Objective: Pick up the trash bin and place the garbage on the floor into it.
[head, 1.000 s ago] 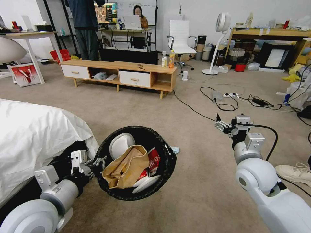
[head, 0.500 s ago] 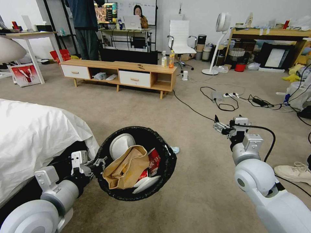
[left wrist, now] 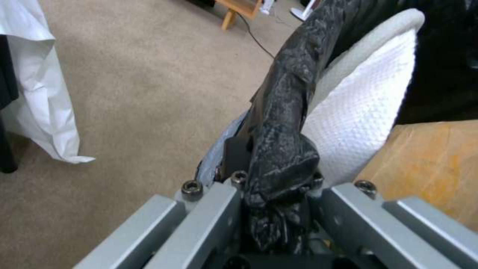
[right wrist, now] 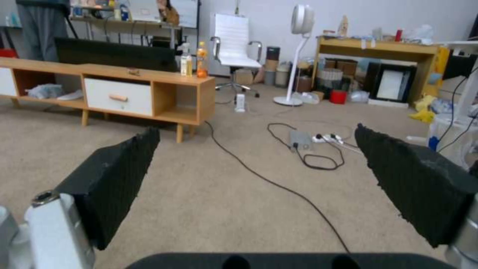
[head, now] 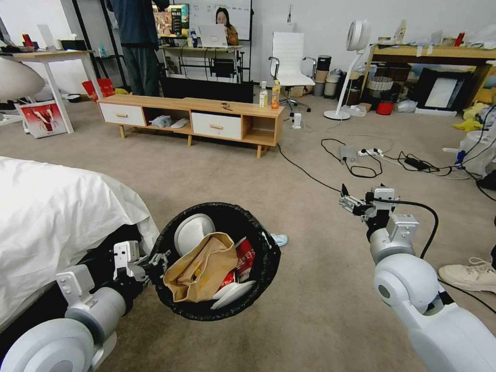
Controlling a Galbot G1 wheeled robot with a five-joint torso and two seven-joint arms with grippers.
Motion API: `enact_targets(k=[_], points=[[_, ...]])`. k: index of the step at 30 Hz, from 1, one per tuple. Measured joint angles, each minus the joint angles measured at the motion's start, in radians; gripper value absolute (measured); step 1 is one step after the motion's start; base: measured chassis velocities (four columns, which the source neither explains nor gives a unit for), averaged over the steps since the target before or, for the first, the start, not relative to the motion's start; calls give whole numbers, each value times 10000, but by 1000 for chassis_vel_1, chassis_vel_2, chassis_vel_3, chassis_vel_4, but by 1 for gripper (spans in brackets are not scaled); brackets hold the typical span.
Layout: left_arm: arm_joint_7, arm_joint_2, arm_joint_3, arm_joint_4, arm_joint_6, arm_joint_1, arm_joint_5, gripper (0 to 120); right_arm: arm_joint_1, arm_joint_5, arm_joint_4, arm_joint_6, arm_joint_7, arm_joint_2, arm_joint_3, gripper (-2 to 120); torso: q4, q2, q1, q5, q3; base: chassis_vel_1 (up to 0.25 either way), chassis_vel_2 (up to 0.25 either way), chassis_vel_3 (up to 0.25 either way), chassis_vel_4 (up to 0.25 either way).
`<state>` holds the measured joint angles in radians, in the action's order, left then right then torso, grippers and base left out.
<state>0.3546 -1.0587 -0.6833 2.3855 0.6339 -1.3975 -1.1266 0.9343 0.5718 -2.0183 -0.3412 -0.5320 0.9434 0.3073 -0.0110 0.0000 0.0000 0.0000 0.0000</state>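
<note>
The trash bin point(head: 258, 232), round and lined with a crinkled black bag, hangs just above the floor point(head: 320, 299). My left gripper point(head: 160, 257) is shut on its near-left rim. Inside lie a crumpled brown paper bag point(head: 199, 268), a red-and-white carton point(head: 244, 261) and two white lid flaps point(head: 194, 230). In the left wrist view my left gripper point(left wrist: 271, 179) pinches the black rim point(left wrist: 289, 112) beside a white flap point(left wrist: 363, 108). A light-blue piece of garbage point(head: 279, 239) lies on the carpet against the bin's far right side. My right gripper point(head: 352, 202) hovers open over bare carpet, and its fingers point(right wrist: 112, 175) stand wide apart.
A bed with a white sheet point(head: 51, 217) fills the left. A low wooden cabinet point(head: 196, 116) stands ahead, with bottles on top. Black cables and power strips point(head: 361, 155) cross the carpet on the right. A pale shoe point(head: 467, 276) lies at the right edge.
The whole head view has shifted slightly, so the camera moved. My right gripper has edged a little left. The bin stays held in my left gripper.
</note>
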Motion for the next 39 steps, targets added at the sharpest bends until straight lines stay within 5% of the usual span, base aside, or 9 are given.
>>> enact_targets(k=[20, 39], points=[[-41, -12, -27, 71, -29, -110, 3, 2, 46, 93, -133, -253, -43, -10, -44, 100, -1, 1, -1, 0, -1, -8, 6, 9, -5], [-52, -26, -52, 128, -47, -172, 0, 2, 84, -46, -128, -146, -17, 5, -46, 100, -2, 0, 1, -4, 1, -167, 168, 161, -162]])
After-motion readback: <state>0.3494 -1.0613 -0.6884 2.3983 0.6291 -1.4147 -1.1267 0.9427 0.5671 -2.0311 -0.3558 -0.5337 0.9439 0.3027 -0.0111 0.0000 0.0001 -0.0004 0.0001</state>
